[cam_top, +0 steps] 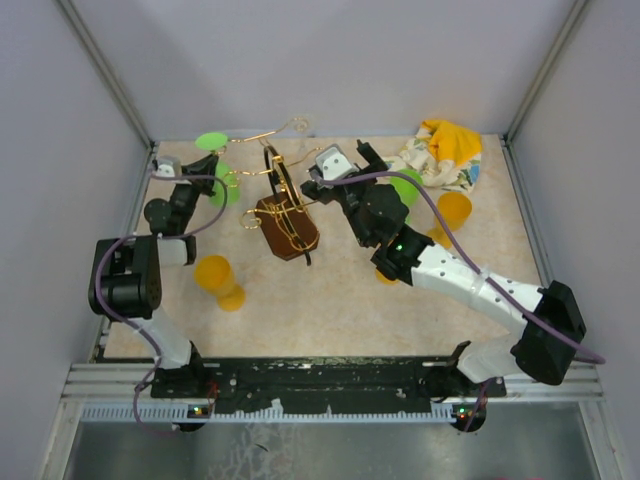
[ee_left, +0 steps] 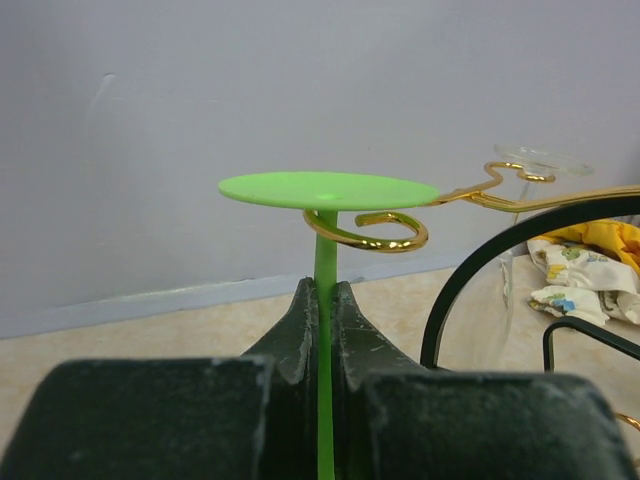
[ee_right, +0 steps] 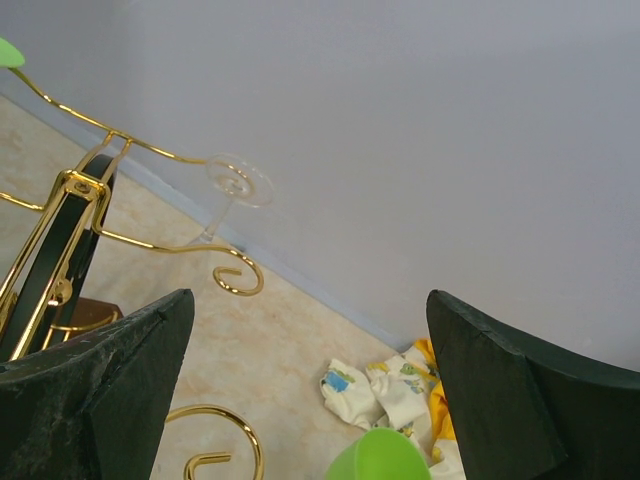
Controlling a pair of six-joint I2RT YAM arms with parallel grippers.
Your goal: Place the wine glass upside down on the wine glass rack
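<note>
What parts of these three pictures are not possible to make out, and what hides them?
Left wrist view: the bowl of the green plastic goblet, behind the left gripper shut on its stem.
Right wrist view: a second green plastic cup, cut off by the bottom edge.
Top view: an orange object, mostly under the right arm; shape unclear.

Left arm folded at the elbow near the left edge, forearm reaching toward the back, wrist roughly level. Left gripper clamped tight on the thin stem of the green wine glass, both fingers pressed flat against it. Right arm stretched diagonally from the right base toward the table's middle, wrist probably tipped upward, hard to say from above. Right gripper spread wide, nothing between its fingers.
</note>
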